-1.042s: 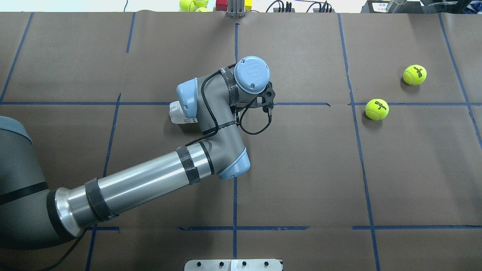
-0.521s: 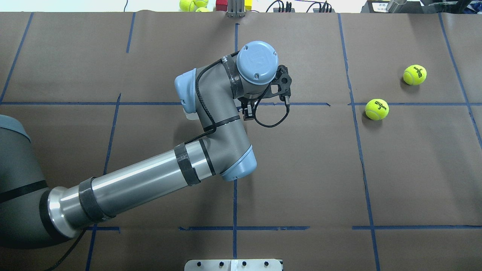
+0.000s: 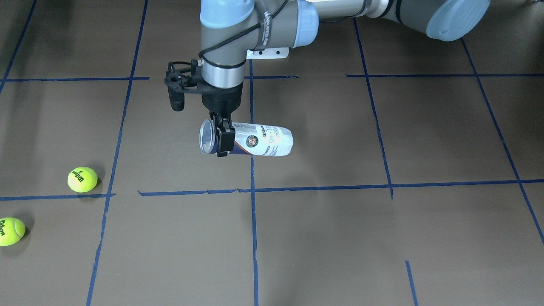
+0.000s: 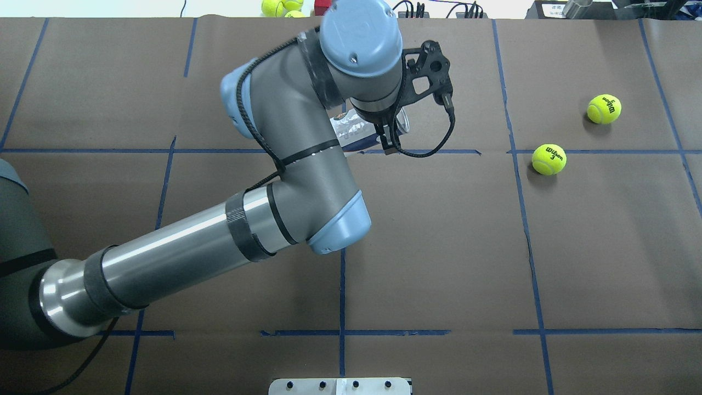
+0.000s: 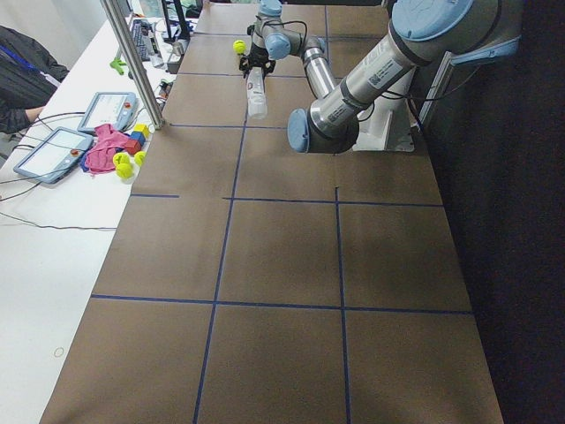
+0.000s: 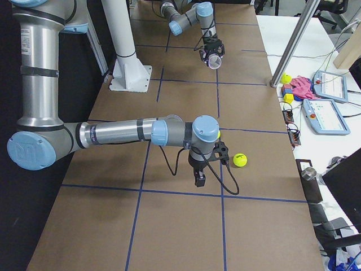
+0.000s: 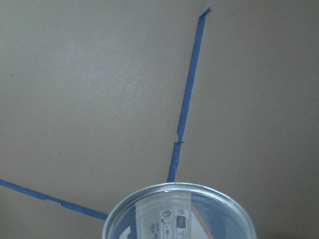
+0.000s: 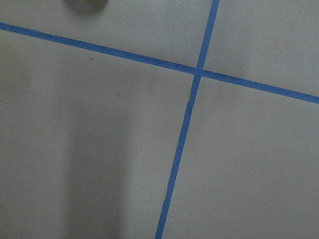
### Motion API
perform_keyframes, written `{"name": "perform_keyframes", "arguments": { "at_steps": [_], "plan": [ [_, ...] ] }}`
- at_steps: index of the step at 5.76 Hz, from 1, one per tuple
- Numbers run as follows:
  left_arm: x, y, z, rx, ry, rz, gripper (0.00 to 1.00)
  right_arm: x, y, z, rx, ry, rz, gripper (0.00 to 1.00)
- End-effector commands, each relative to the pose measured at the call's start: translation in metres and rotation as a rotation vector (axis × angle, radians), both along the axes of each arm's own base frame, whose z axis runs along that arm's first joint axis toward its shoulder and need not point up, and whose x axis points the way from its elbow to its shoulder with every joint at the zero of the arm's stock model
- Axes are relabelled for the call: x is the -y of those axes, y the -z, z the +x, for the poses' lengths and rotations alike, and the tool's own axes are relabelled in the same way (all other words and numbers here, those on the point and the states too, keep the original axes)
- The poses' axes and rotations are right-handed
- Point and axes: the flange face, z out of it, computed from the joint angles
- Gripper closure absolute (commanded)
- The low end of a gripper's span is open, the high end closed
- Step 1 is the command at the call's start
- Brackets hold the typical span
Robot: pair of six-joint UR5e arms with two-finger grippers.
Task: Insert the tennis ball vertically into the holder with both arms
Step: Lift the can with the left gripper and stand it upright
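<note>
Black fingers of my left pincer (image 3: 222, 142) are clamped across the holder (image 3: 263, 141) just behind its open metal rim. The tube hangs sideways, seemingly clear of the surface (image 3: 340, 238), with its mouth toward my right. I judge that gripping near the mouth leaves the long body free to swing upright, since a ball has to drop in vertically. Its clear plastic wall carries a white-and-navy label with a round orange badge, and no ball shows inside. Farther right, one tennis ball (image 3: 82, 179) and a second tennis ball (image 3: 10, 231) lie well apart from it. My right pincer (image 6: 200, 179) hangs well above the table near them, presumably to fetch one. Whether it is wide or narrow I cannot tell.
</note>
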Motion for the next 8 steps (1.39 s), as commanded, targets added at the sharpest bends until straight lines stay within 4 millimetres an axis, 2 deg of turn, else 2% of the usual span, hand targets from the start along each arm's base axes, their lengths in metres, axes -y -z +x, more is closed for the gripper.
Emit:
{"name": "perform_keyframes", "arguments": {
  "at_steps": [1, 3, 4, 6, 7, 8],
  "plan": [
    [-0.021, -0.014, -0.049, -0.221, 0.028, 0.017, 0.24, 0.0, 0.0, 0.0, 0.0, 0.0, 0.001, 0.0],
    [-0.043, -0.089, -0.072, -0.575, 0.005, 0.011, 0.24, 0.0, -0.001, 0.0, 0.0, 0.0, -0.002, 0.0],
    [-0.054, -0.116, -0.086, -0.715, -0.004, 0.007, 0.24, 0.0, -0.001, 0.0, -0.001, 0.001, -0.001, 0.0],
    [-0.058, -0.115, -0.091, -0.84, 0.041, 0.092, 0.25, 0.0, -0.001, 0.0, -0.001, 0.001, -0.001, 0.0],
    [-0.06, -0.126, -0.08, -0.883, 0.055, 0.115, 0.25, 0.001, 0.0, 0.0, -0.001, 0.001, 0.0, 0.0],
    [-0.061, -0.152, -0.056, -0.934, 0.077, 0.133, 0.24, 0.001, 0.0, 0.0, -0.001, 0.0, -0.001, 0.0]
  ]
}}
